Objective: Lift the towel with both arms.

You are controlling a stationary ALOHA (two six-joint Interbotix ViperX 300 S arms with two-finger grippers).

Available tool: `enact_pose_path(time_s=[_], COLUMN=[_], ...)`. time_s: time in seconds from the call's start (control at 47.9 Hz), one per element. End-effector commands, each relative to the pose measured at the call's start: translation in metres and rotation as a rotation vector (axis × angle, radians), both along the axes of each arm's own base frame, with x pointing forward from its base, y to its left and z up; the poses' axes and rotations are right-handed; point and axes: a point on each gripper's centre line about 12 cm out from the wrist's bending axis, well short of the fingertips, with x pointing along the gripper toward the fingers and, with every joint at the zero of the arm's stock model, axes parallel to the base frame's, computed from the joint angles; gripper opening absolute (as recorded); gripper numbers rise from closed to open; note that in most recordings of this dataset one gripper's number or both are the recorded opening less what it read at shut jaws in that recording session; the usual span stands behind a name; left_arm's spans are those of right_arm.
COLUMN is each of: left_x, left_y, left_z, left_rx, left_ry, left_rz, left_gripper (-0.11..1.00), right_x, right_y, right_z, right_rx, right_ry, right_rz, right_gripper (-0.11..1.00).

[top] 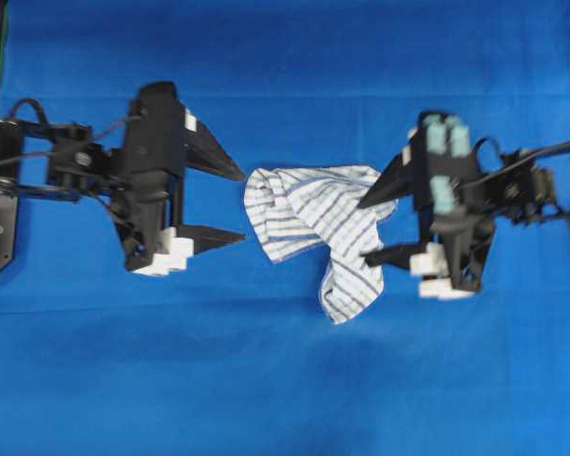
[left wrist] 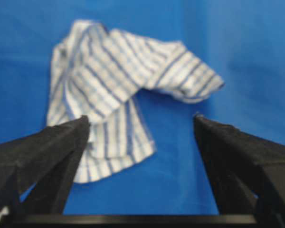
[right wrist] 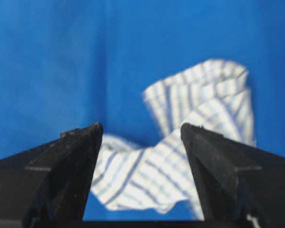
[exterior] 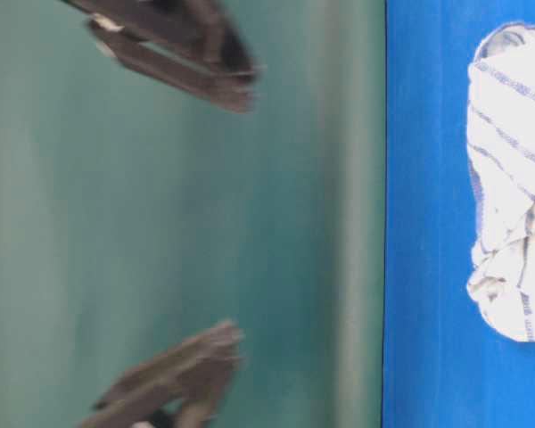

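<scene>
left claw [top: 244, 206] spread | right claw [top: 363, 230] spread | towel [top: 309, 228] between

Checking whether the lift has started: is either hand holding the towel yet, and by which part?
Nothing is held. The left hand and right hand are both open, and the towel lies crumpled on the blue table cloth between them.

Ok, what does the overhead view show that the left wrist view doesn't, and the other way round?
Only the overhead view shows both arms: the left claw and the right claw, each open, flanking the towel from opposite sides, the right one with teal tape patches.

Only the left wrist view shows the towel from behind the left claw, lying ahead of its spread fingers and not gripped.

Both show the striped towel crumpled on the blue table cloth.
</scene>
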Motion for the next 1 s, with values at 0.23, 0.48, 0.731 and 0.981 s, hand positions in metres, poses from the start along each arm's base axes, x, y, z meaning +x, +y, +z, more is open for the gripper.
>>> enact_pose_path(time_s=[0.23,0.48,0.731,0.981], left_x=[0.022,0.036,0.043,0.044], left_y=[-0.004,-0.004,-0.005,-0.004], left_z=[-0.065,-0.111,-0.147,-0.166], left_rx=[0.004,0.007,0.007,0.008], left_ry=[0.046,0.098,0.14,0.156], left_rz=[-0.008,-0.005,-0.003,-0.001], left_gripper=[0.91,0.91,0.91,0.91], right_x=[0.019,0.027,0.033,0.036], right_y=[0.03,0.043,0.045,0.042], right_z=[-0.057,-0.098,-0.125,-0.148], right_rx=[0.009,0.01,0.02,0.026], right_ry=[0.082,0.152,0.133,0.165], right_rz=[0.065,0.089,0.089,0.071], right_gripper=[0.67,0.67,0.67,0.67])
